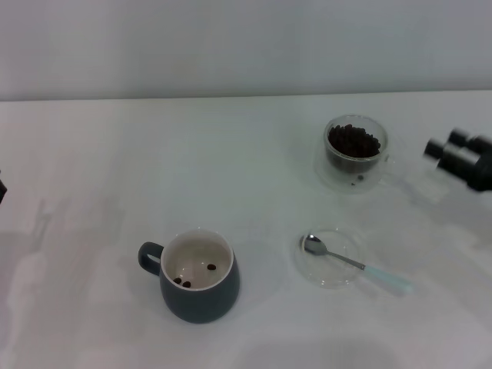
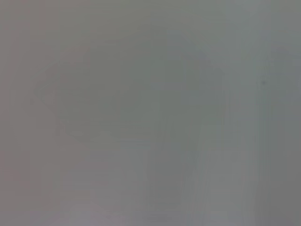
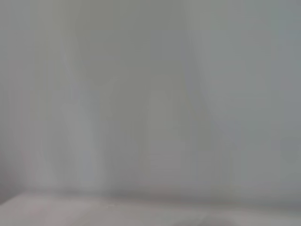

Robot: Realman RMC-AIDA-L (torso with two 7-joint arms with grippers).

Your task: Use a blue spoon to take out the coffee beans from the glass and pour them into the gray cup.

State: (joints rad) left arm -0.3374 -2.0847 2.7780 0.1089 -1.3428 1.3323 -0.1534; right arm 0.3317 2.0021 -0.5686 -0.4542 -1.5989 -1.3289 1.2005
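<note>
The blue spoon [image 1: 350,262] lies across a flat clear saucer [image 1: 331,275] at the front right, with its metal bowl on the saucer and its pale blue handle end pointing to the front right. Behind it stands the glass [image 1: 355,171], holding a heap of coffee beans [image 1: 354,141]. The gray cup [image 1: 199,296] is at front centre with its handle to the left, and a few beans lie inside it. My right gripper [image 1: 447,144] hovers at the right edge, to the right of the glass, open and holding nothing. Both wrist views show only a blank pale surface.
The white table [image 1: 115,177] runs back to a pale wall. Only a dark sliver of my left gripper [image 1: 2,189] shows at the left edge, far from the cups.
</note>
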